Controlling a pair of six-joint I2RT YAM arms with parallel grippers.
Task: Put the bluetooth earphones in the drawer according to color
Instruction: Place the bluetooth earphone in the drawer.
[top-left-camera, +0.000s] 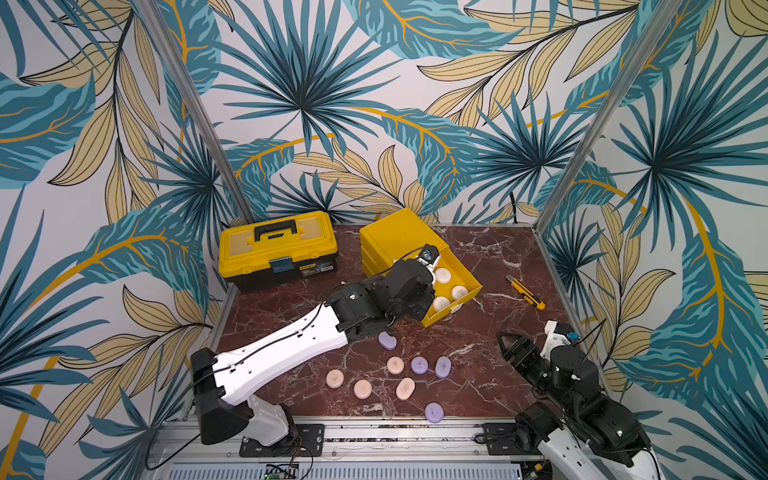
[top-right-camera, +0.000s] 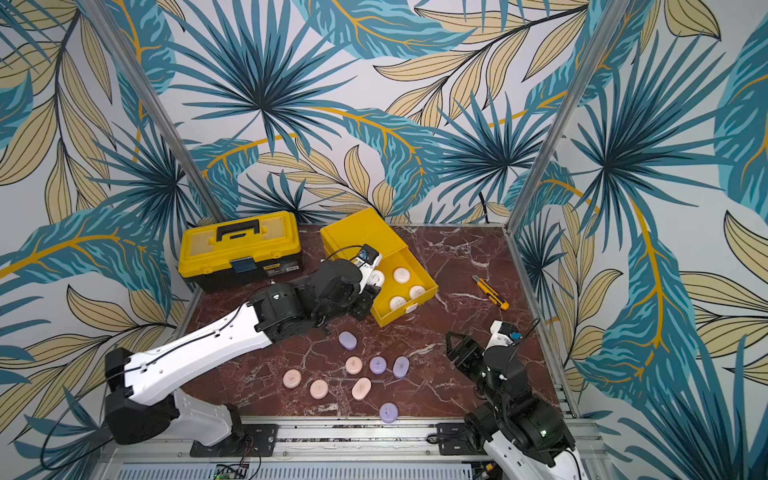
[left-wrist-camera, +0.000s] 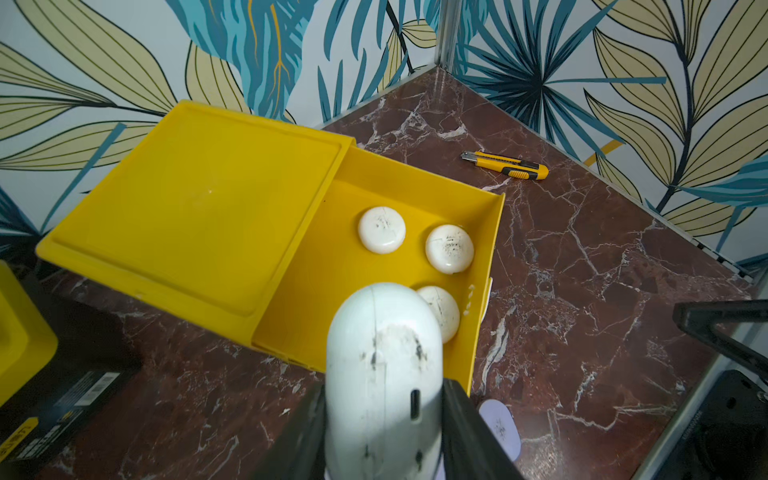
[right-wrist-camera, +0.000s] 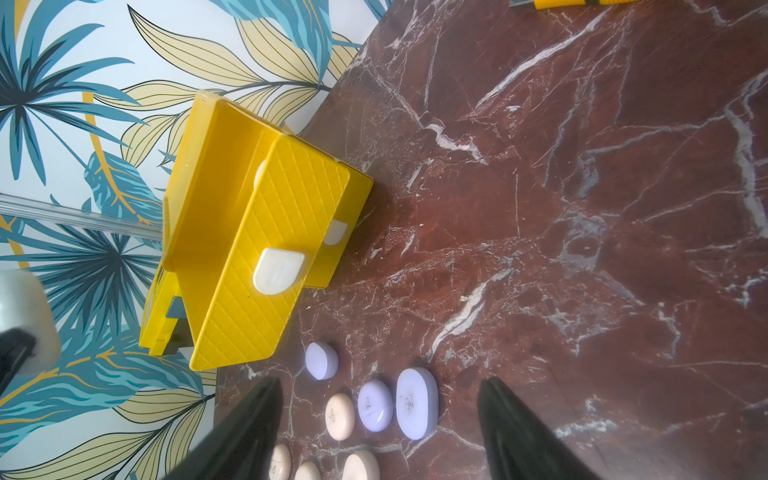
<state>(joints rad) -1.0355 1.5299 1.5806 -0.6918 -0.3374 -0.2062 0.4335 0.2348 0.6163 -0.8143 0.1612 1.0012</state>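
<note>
Left gripper (left-wrist-camera: 384, 399): closed on a white case (left-wrist-camera: 382, 345), with a black finger (left-wrist-camera: 299, 436) on each side of it.
Held case: it sticks out past the fingertips, above the open drawer (left-wrist-camera: 488, 249). It does not touch the drawer floor.
Other white cases: three lie in the drawer just beyond the held one (left-wrist-camera: 381, 229) (left-wrist-camera: 449, 248) (left-wrist-camera: 442, 316). The nearest is partly hidden behind it.
Drawer: it is the top one of the chest (left-wrist-camera: 199, 208) and is pulled out.
Right gripper (right-wrist-camera: 380, 380): jaws wide, holding nothing, above the table (top-left-camera: 478, 257) and well apart from the chest.
Purple cases: four lie on the table. Two (right-wrist-camera: 375, 405) (right-wrist-camera: 417, 403) are just ahead of the right gripper, one (top-left-camera: 387, 340) is under the left arm's wrist, and one (top-left-camera: 434, 412) is near the front edge.
Pink cases: four (top-left-camera: 335, 379) (top-left-camera: 395, 365) (top-left-camera: 363, 389) (top-left-camera: 405, 388) lie between the two arms, beside the purple ones.
Knife (top-left-camera: 525, 292): beyond the right gripper, apart from the drawer.
Toolbox (top-left-camera: 278, 249): beside the chest, on the left arm's far side.
</note>
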